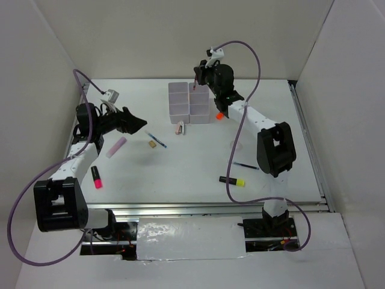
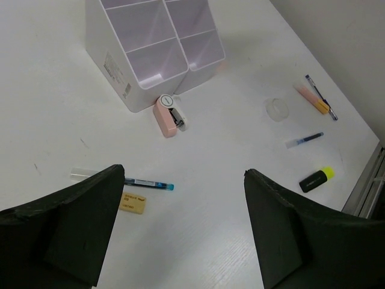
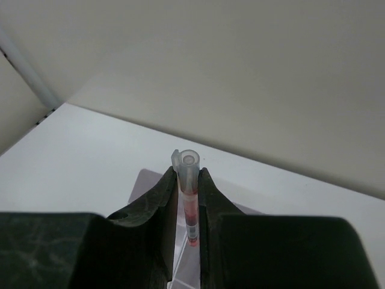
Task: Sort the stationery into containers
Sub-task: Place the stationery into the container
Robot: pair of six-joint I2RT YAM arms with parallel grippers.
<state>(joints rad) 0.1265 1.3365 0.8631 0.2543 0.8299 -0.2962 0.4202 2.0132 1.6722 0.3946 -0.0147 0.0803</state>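
The white containers (image 1: 186,102) stand at the back centre and also show in the left wrist view (image 2: 150,48). My right gripper (image 1: 197,82) hovers over their back right bin, shut on a thin red pen (image 3: 189,208) held upright with its clear cap up, between the fingers (image 3: 157,205). My left gripper (image 1: 142,124) is open and empty above the table at the left (image 2: 184,174). Near it lie a blue pen (image 2: 147,182) and a tan eraser (image 2: 133,202). A pink marker (image 1: 116,147) lies below it.
A pink stapler-like item (image 2: 166,117) lies in front of the bins. A clear tape ring (image 2: 277,109), a second blue pen (image 2: 304,140), a yellow-and-black highlighter (image 2: 317,179) and an orange highlighter (image 2: 313,99) lie to the right. A pink-and-black highlighter (image 1: 96,177) lies front left.
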